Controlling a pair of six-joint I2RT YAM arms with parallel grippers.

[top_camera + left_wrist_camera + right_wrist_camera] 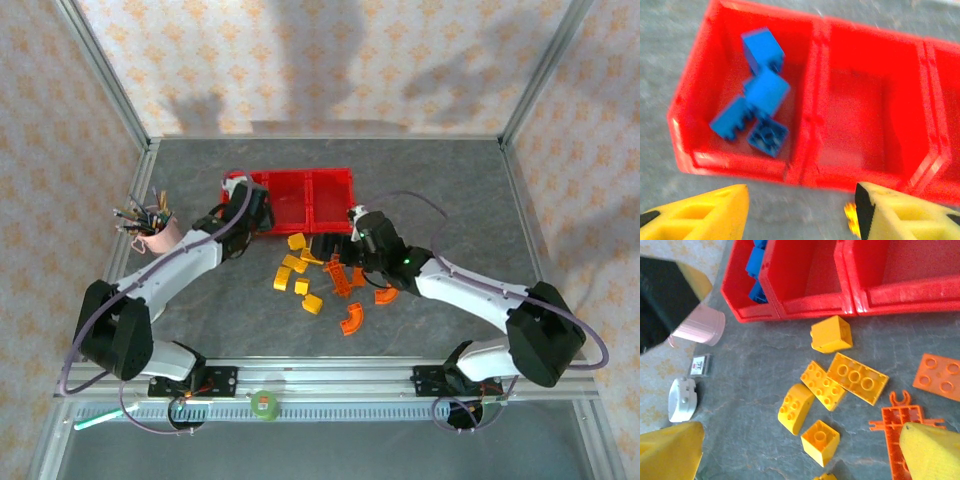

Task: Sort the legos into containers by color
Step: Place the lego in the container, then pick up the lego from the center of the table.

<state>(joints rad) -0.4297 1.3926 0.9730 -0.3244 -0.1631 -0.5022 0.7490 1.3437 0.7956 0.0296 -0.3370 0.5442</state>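
- Nearest the arm bases, an orange arch [350,318] lies alone on the worktop [450,190], in front of the other loose legos.
- Just beyond it, the yellow bricks [298,275] lie scattered in a cluster with more orange pieces [345,275] on their right, all still unsorted and in front of the tray.
- The right wrist view shows a yellow cube [831,334] just short of the tray wall, a long studded brick [857,377] touching another long one [822,385], and a rounded brick [795,407].
- The right pincer [800,432] hovers over this cluster with its fingers wide apart and nothing between them.
- These bricks look light, rigid and smooth, so they would likely skid if nudged. A grip across two flat parallel sides seems safest, and across the flat faces for an arch.
- The left pincer [800,200] hangs at the tray's near-left edge, also spread and empty.
- Farther back, the red containers [310,195] form one tray. Its left bin holds four blue bricks [762,90], and the middle bin [860,110] looks bare.
- A pink cup [158,235] of pens stands apart to the left.
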